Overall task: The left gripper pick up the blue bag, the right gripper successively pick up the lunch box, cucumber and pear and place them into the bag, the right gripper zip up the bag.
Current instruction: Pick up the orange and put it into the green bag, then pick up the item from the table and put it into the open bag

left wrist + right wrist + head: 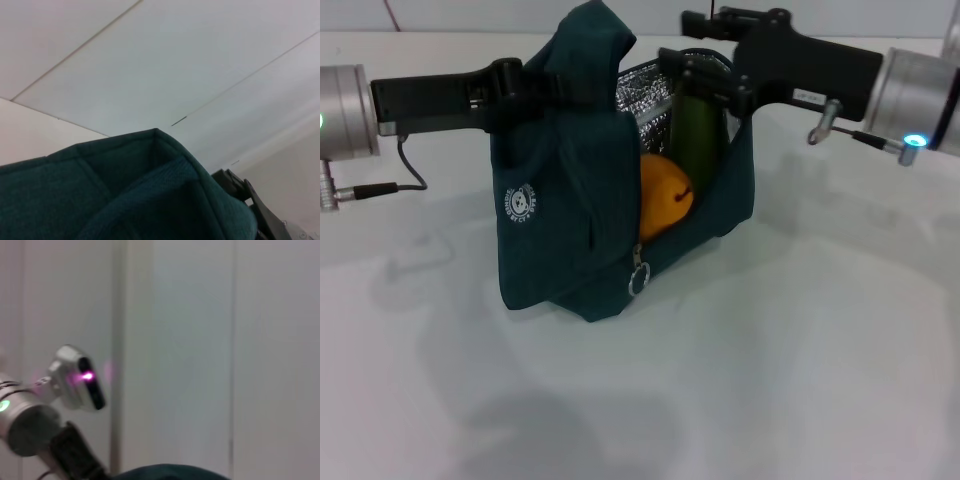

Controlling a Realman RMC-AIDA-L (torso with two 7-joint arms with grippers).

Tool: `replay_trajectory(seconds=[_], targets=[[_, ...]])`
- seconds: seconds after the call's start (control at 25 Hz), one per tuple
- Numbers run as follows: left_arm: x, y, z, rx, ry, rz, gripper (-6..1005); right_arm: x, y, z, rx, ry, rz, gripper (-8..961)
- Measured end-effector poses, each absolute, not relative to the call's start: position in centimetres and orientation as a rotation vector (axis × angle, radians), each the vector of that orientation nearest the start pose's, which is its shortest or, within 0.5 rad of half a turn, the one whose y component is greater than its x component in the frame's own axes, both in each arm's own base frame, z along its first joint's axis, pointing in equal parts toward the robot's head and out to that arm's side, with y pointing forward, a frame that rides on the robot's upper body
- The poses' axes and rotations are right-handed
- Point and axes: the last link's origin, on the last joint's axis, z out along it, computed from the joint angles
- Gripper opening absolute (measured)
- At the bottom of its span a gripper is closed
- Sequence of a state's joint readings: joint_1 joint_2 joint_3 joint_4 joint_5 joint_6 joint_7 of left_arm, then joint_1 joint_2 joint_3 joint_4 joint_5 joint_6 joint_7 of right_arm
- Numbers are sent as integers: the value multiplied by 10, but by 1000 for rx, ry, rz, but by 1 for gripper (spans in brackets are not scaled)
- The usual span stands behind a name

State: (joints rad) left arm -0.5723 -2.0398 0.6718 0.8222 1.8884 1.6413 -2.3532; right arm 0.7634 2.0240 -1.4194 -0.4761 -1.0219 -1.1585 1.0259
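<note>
Teal fabric fills the middle of your head view: the blue bag [570, 230] stands on the white table [800, 360], its mouth gaping toward the right gripper [705, 82] and its silver foil lining [645, 105] showing. Your left gripper [535, 85] is at the bag's handles [590, 50] on the side away from the opening, and it looks pressed together on that fabric, holding the top up; the left wrist view shows the teal cloth only in its lower part, with white walls filling most of the rest. The right gripper sits at the rim of the open mouth, just above the cucumber [695, 145], which stands on end inside the bag; those fingers are opening, letting go of the cucumber's top. The pear [663, 195] rests lower in the opening, below and beside the cucumber. The lunch box is not visible anywhere, so it is most likely hidden deeper in the bag. By that reading the loading is about finished and zipping is the step ahead: you would need the right gripper free of the cucumber, then brought down to the ring zip pull [638, 278] hanging at the bag's lower front edge. A small round white logo [523, 203] is printed on the bag's side; its lettering is too small to read.
</note>
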Motion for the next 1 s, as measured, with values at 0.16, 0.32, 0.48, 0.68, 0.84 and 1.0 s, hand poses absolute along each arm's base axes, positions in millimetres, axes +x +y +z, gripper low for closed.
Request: replay_trajectory(seconds=[0.16, 0.32, 0.48, 0.68, 0.84, 1.0], targets=[[-226, 356, 54, -2414, -1665, -997, 50, 161, 409, -22, -2462, 225, 967, 460], [-226, 356, 54, -2414, -1665, -997, 50, 196, 409, -8, -2382, 322, 891, 511], [-226, 356, 53, -2414, -1671, -999, 50, 221, 405, -10, -2381, 379, 793, 523], [-226, 356, 52, -2416, -1675, -1000, 50, 238, 402, -27, -2388, 424, 640, 524], [-224, 357, 52, -2419, -1672, -1001, 50, 243, 399, -38, -2399, 430, 576, 587], [-224, 357, 52, -2420, -1672, -1001, 50, 240, 400, -39, -2412, 415, 571, 600]])
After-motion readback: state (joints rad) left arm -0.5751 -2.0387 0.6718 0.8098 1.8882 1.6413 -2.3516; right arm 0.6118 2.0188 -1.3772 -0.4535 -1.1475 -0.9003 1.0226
